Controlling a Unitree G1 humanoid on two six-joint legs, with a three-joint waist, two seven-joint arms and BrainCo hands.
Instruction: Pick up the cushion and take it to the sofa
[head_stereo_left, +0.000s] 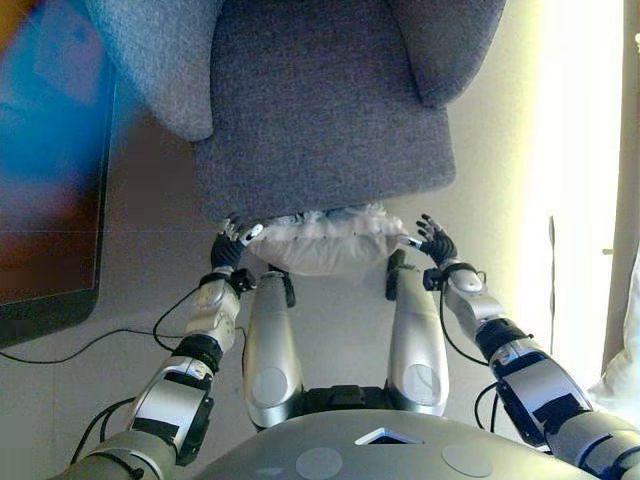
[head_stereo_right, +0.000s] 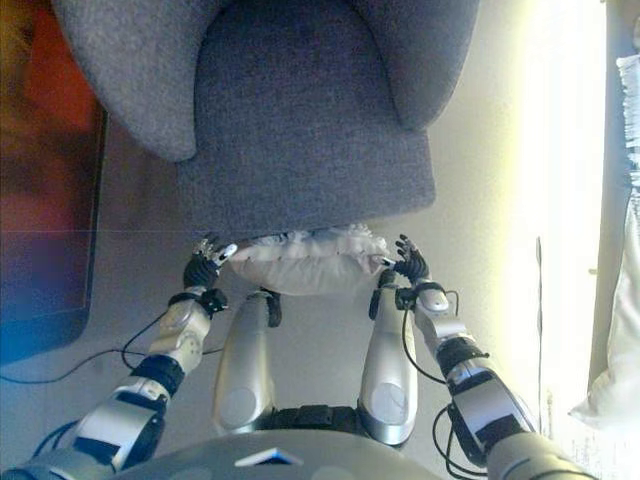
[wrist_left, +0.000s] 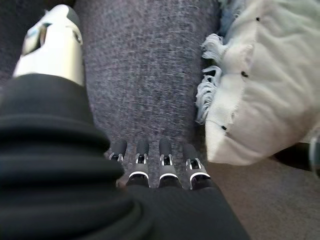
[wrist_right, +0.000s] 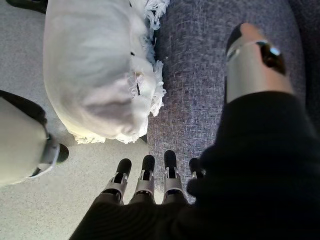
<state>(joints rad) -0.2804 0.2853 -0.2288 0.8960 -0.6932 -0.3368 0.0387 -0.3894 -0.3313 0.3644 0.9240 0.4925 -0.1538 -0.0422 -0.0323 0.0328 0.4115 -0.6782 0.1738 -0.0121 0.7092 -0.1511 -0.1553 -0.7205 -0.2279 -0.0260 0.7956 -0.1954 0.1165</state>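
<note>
A white cushion (head_stereo_left: 325, 245) with fringed edges lies against the front edge of the grey sofa seat (head_stereo_left: 320, 110), between my two hands. My left hand (head_stereo_left: 232, 250) is at the cushion's left end, fingers straight and open. The left wrist view shows its fingers (wrist_left: 150, 165) pointing at the sofa fabric (wrist_left: 140, 75), with the cushion (wrist_left: 265, 90) beside them and a small gap between. At the cushion's right end my right hand (head_stereo_left: 437, 243) is open too. In the right wrist view its fingers (wrist_right: 145, 180) stop short of the cushion (wrist_right: 95, 75).
The sofa's padded arms (head_stereo_right: 130, 70) rise on both sides of the seat. A dark flat panel (head_stereo_left: 50, 200) lies on the floor to the left. White fabric (head_stereo_right: 625, 300) hangs at the right edge, beside a bright strip of light on the pale floor (head_stereo_left: 150, 260).
</note>
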